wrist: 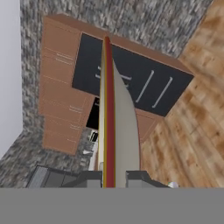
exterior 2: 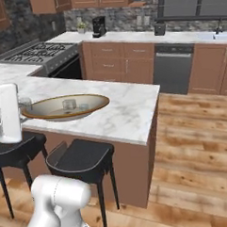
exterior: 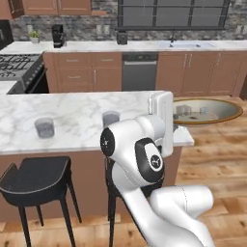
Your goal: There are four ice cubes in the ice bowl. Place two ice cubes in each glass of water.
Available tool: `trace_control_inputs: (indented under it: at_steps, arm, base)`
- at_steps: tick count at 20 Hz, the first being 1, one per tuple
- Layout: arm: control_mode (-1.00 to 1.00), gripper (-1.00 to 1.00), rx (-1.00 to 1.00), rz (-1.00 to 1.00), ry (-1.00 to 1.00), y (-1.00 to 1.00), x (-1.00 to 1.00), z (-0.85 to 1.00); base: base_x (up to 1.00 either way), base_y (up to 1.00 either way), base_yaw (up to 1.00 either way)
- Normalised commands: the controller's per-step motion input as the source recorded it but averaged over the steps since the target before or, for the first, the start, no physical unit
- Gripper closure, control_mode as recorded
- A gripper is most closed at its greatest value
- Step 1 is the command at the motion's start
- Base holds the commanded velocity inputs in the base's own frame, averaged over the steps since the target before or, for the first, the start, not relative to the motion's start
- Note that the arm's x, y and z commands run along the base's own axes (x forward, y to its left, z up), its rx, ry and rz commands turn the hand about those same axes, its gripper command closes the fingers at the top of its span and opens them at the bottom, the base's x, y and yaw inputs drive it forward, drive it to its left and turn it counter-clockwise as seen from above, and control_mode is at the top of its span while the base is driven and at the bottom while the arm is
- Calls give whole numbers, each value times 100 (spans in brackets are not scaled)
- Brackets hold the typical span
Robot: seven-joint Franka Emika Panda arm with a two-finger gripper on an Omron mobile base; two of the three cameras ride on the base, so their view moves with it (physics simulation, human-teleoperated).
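Observation:
My gripper (wrist: 109, 177) is shut on the golden-brown rim of the ice bowl (wrist: 117, 131), which the hand view shows edge-on between the fingertips. The ice bowl (exterior: 230, 116) hangs roughly level at the counter's right end, beside my white hand (exterior: 161, 118). Pale ice cubes (exterior: 184, 111) lie inside it, and the right base view shows the ice cubes (exterior 2: 68, 105) near the bowl's (exterior 2: 89, 110) middle. Two glasses of water stand on the marble counter to the left: one glass (exterior: 44, 127) far left, the other glass (exterior: 110, 118) close to my arm.
Black stools (exterior: 36, 181) stand under the marble counter (exterior: 72, 108) on my side. A stove (exterior: 19, 67) is at the far left. Cabinets and a dishwasher (exterior: 140, 72) line the back wall. Wooden floor lies to the right of the counter.

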Motion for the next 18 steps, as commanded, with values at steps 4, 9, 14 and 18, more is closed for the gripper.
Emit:
trace_control_inputs:
  at_steps: [4, 9, 14, 18]
  arm:
    - [100, 100, 0, 0, 0, 0, 0, 0]
    - [100, 100, 0, 0, 0, 0, 0, 0]
    - [100, 100, 0, 0, 0, 0, 0, 0]
    - [100, 100, 0, 0, 0, 0, 0, 0]
  base:
    - [0, -64, 25]
    - [0, -60, 32]
    - [1, -57, 33]
    - [16, -52, 31]
